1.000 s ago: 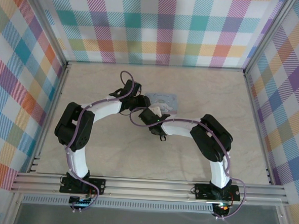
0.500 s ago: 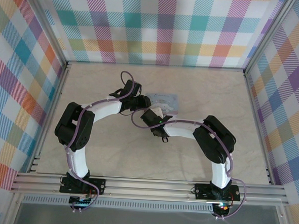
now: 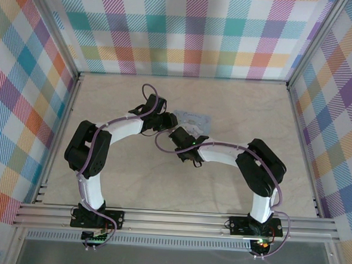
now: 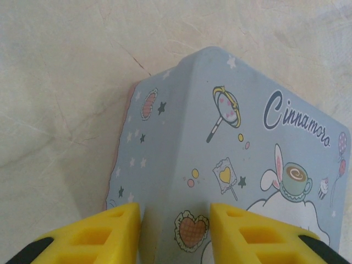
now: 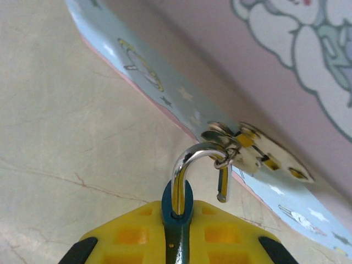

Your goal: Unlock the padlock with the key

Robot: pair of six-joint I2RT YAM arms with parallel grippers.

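While it is viewed from the right wrist camera, the padlock (image 5: 177, 199) is seen edge-on, held between the yellow fingers (image 5: 132, 236) of the right gripper (image 5: 177, 220), which is clamped on the narrow blue body. The silvery shackle (image 5: 190, 153) rises from the body and curves right into the small metal hasp (image 5: 258, 157) fixed on the rim of the tin (image 5: 137, 63). A short darker leg (image 5: 223, 184) hangs from the same ring and ends just above the finger, apart from the blue body; whether it is the shackle's free end cannot be told. The tin's pale-blue rim runs diagonally across this view, with a pink cartoon-printed face above it. In the left wrist view the left gripper (image 4: 175, 217) is set at a corner of the tin (image 4: 247, 143): one yellow finger (image 4: 93, 236) lies beside the star-printed side wall, the other (image 4: 258, 236) over the lid lettered "Cinnamoro". The jaws stand moderately apart with the tin's edge between them; whether they press on it cannot be told. In the top view both arms are bent inward over the marbled table (image 3: 255, 107). The left gripper (image 3: 163, 121) is noted at the left end of the tin (image 3: 195, 117), and the right gripper (image 3: 184, 137) just at its near side.
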